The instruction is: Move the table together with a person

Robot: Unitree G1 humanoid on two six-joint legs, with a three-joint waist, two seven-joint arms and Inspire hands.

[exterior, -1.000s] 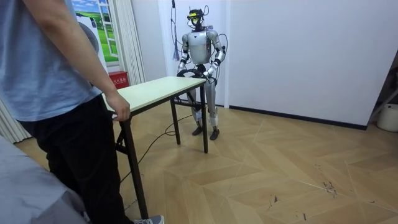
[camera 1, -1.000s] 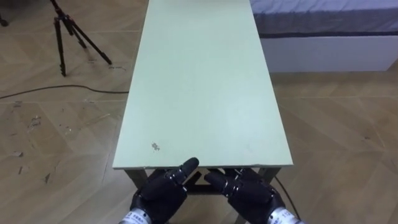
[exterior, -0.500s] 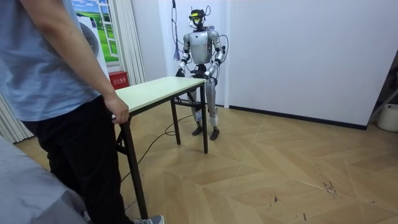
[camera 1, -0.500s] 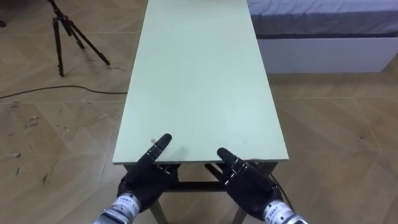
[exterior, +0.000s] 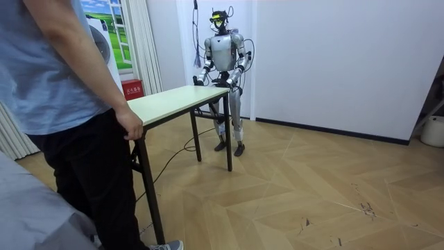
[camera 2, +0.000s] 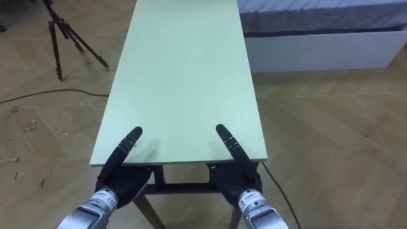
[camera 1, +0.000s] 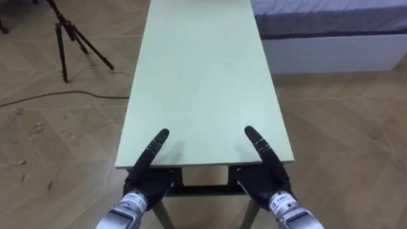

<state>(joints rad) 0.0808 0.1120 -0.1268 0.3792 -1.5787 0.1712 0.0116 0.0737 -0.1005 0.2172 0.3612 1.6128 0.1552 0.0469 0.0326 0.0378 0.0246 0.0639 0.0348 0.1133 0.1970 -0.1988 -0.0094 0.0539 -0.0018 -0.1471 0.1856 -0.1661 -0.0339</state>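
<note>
Left hand (camera 1: 148,180) and right hand (camera 1: 262,180) are at the table's (camera 1: 203,76) near edge; clasped or not, I cannot tell. A person's hand (exterior: 130,126) seemingly holds the far end.

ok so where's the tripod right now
In the left eye view the tripod stands on the floor at the upper left, off the robot's left side of the table's far half.
</note>
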